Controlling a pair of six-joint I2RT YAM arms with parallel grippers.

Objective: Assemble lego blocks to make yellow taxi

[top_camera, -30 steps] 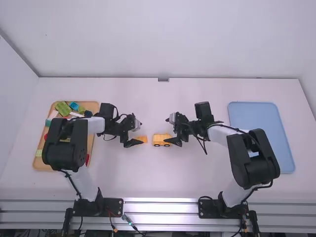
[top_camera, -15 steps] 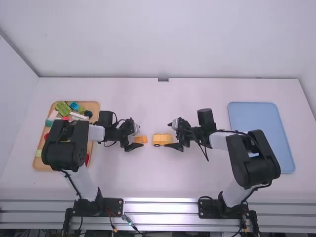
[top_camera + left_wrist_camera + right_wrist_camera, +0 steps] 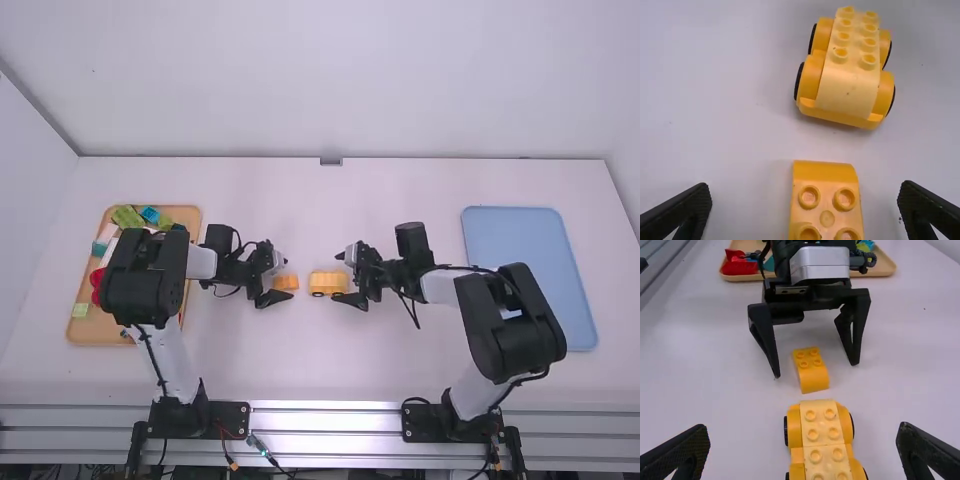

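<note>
Near the table's middle, my left gripper (image 3: 276,283) stands around a small yellow curved-top block (image 3: 287,282). In the left wrist view that block (image 3: 826,202) lies studs up between the spread fingertips of my left gripper (image 3: 805,200), touching neither. Just right of it stands the yellow wheeled car body (image 3: 328,283), with my right gripper (image 3: 350,278) at its right end. The car body (image 3: 850,65) has studs along its top and black-rimmed wheels. My right gripper (image 3: 802,440) is open in its wrist view, the car body (image 3: 824,440) lying between its fingers without contact.
At the far left is a wooden tray (image 3: 84,328) with green, blue, red and white blocks, partly behind the left arm. A blue tray (image 3: 530,250) lies at the right, beyond the right arm. White wall stands behind the table.
The left arm's upper links have swung slightly rightward, and its gripper has settled around the small block. My right gripper has shifted a little beside the car body.
</note>
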